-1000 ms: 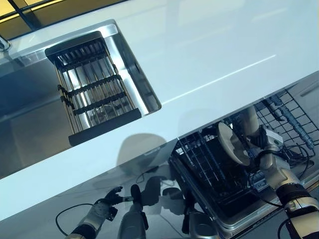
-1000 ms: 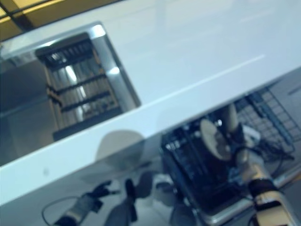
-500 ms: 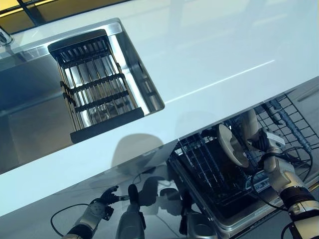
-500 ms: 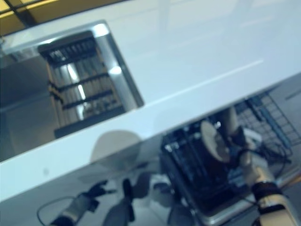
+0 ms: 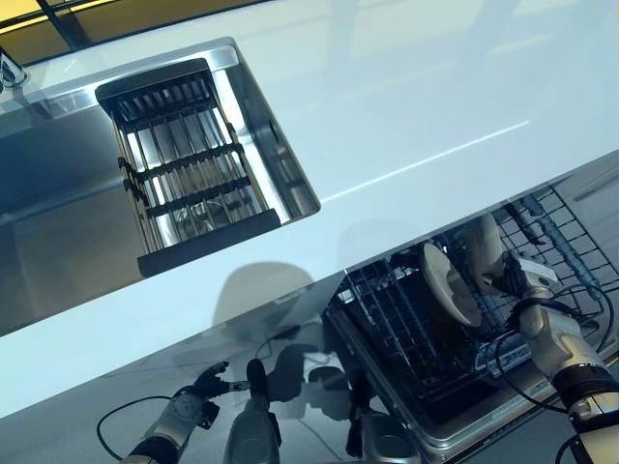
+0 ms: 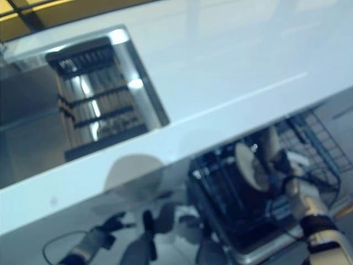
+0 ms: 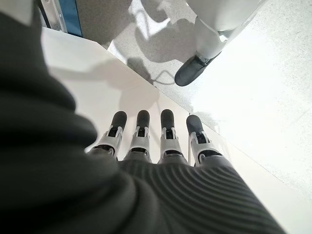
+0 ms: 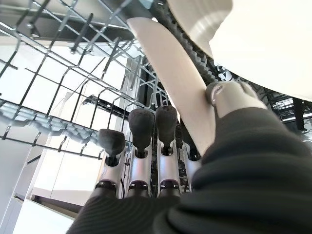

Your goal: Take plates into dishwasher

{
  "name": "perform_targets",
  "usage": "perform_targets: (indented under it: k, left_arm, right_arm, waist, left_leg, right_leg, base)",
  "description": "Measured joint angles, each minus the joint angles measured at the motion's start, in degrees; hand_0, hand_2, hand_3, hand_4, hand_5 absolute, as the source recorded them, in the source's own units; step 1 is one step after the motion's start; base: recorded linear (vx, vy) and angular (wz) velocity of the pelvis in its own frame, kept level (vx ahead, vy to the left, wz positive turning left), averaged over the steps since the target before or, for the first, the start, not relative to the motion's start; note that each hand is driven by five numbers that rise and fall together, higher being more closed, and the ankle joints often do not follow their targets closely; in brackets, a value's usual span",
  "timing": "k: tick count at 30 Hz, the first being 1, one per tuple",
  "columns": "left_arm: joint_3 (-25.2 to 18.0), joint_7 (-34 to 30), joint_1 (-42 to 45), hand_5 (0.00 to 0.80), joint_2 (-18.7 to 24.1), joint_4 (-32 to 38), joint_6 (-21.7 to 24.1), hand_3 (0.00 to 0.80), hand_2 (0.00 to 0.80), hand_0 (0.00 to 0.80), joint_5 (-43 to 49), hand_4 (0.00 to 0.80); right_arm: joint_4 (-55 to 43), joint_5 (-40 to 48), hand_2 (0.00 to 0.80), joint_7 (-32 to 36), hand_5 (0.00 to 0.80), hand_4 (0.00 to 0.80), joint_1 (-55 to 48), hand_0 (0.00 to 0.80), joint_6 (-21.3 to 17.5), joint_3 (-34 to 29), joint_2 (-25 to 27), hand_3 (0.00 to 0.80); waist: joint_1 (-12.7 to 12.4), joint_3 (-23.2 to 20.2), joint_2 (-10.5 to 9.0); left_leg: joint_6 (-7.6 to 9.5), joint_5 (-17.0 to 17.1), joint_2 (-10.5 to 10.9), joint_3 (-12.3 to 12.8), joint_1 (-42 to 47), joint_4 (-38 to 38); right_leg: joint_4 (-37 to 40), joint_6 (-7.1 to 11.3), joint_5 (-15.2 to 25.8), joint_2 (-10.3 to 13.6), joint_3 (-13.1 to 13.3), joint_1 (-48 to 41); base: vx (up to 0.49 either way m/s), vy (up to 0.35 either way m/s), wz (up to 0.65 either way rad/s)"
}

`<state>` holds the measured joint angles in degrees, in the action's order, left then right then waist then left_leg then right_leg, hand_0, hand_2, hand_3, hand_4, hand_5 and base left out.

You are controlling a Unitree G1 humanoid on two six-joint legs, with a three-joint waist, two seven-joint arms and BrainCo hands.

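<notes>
Left eye view shows, at the far left, a steel sink set into a white counter. A black drying rack lies across the right part of the sink. Below the counter edge, low on the left, the left hand hangs over the pale floor; in its own wrist view the fingers are straight and side by side, and they hold nothing.

Further to the right, under the counter, the dishwasher rack is pulled out. Two cream plates stand on edge in it, close together. The nearer plate leans a little and is free of the hand. The second plate stands just behind it. The right hand is at this second plate: in the right wrist view the plate passes between the thumb and the fingers, so the hand grips its rim. The fingers are only a little bent, with the wire grid behind them.
</notes>
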<state>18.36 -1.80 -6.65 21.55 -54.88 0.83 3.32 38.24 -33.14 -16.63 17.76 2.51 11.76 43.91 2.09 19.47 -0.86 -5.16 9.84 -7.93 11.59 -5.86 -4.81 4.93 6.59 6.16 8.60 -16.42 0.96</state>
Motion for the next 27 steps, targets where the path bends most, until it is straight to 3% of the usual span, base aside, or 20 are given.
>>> perform_targets:
  k: [12, 20, 27]
  left_arm:
    - [-1.61, -0.92, 0.78, 0.000, 0.17, 0.00, 0.04, 0.000, 0.000, 0.000, 0.39, 0.000]
    - [-1.65, -0.94, 1.38, 0.000, 1.56, -0.41, 0.15, 0.000, 0.000, 0.000, 0.43, 0.000]
    - [-1.67, -0.94, 2.21, 0.000, 1.37, -0.48, 0.16, 0.000, 0.000, 0.000, 0.55, 0.000]
  right_arm:
    - [-2.41, -1.27, 0.800, 2.50, 0.800, 0.800, -2.40, 0.800, -1.57, -1.81, 1.71, 0.800]
    - [-8.40, -4.10, 0.800, 4.09, 0.800, 0.800, -11.97, 0.800, -6.13, -2.25, 1.98, 0.800]
    - [-9.71, -5.19, 0.800, 4.94, 0.800, 0.800, -14.38, 0.800, -7.25, -2.51, 2.07, 0.800]
  waist:
    - [0.01, 0.02, -0.36]
    - [1.59, -0.84, -3.18]
    - [1.81, -1.27, -3.60]
  left_leg:
    - [0.11, -0.08, 0.00, 0.00, -0.02, -0.01]
    - [0.16, -0.15, -0.06, -0.10, 0.43, -0.04]
    - [0.16, -0.20, -0.67, 0.41, 1.28, -0.06]
  right_leg:
    - [0.00, 0.01, -0.01, 0.00, 0.03, 0.01]
    - [0.14, 0.21, -0.20, -0.03, 0.11, -0.61]
    - [0.13, 0.15, -0.19, -0.36, 0.84, -1.09]
  base:
    - [0.000, 0.000, 0.00]
    - [0.009, 0.016, 0.01]
    - [0.010, 0.007, -0.03]
